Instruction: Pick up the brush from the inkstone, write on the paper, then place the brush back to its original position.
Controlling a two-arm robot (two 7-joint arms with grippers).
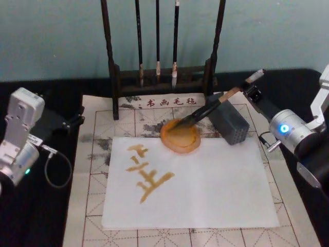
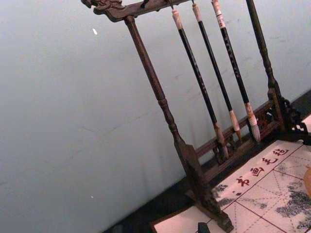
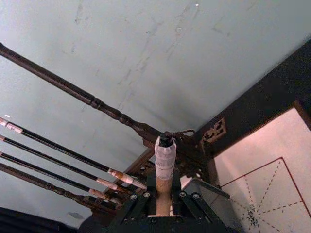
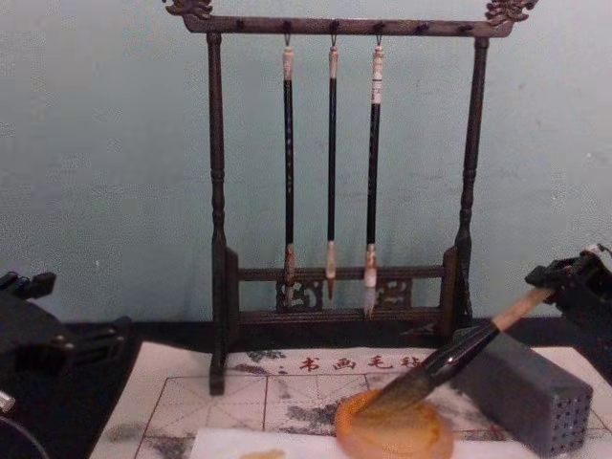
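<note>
**Brush tip down in the inkstone, right gripper on the handle**

Your right gripper (image 1: 250, 88) sat at the far right of the table, clenched on the upper handle of the brush (image 1: 205, 111). In the right wrist view the fingers (image 3: 141, 199) pressed against both sides of the tan shaft, with the white end cap standing out above them. The brush (image 4: 449, 360) slanted down and to the left from that grip, passing over the grey block (image 1: 230, 123), and its dark bristles rested in the inkstone (image 1: 180, 137). The orange dish lay on the upper edge of the paper (image 1: 216, 180), which already carried amber strokes on its left half.

Your left gripper (image 1: 77, 121) was parked at the left edge of the felt mat (image 1: 97, 154), well apart from the paper; its fingers were wide apart. Behind the mat stood the brush rack (image 4: 335, 182) with three thin brushes (image 4: 331, 172) hanging from its top bar.
</note>
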